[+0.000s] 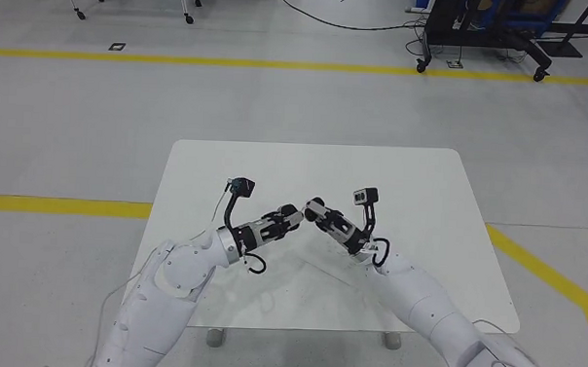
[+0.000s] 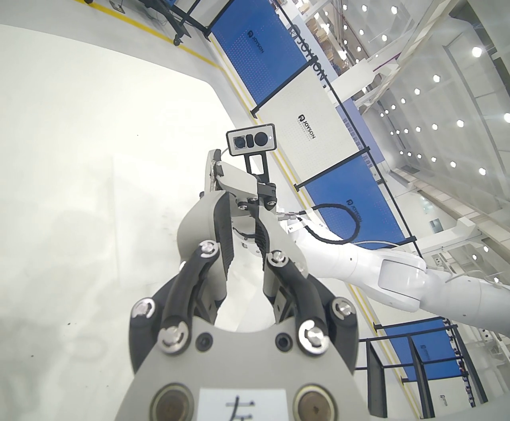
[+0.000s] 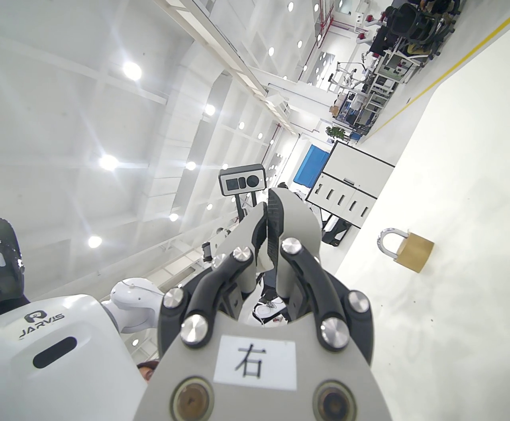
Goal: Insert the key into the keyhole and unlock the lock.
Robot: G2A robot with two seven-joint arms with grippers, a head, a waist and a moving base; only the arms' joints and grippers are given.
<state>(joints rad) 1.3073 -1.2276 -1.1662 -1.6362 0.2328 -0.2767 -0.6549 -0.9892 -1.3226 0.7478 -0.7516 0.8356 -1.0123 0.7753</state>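
Note:
A brass padlock (image 3: 412,251) with a steel shackle lies flat on the white table (image 1: 420,188), off to one side of my right gripper (image 3: 271,199) and touched by neither gripper. The right gripper's fingers are pressed together; I cannot tell whether anything thin sits between the pads. Both arms meet tip to tip above the middle of the table, the left gripper (image 1: 293,217) facing the right gripper (image 1: 314,208). In the left wrist view my left gripper (image 2: 239,207) is only slightly open with nothing between its pads, and the right gripper (image 2: 213,167) is just beyond its tips.
The table's rounded far corners and edges lie well away from both arms. Bare tabletop surrounds the padlock. Beyond the table are yellow floor lines, a black wheeled frame (image 1: 484,34) and blue partition panels (image 2: 255,52).

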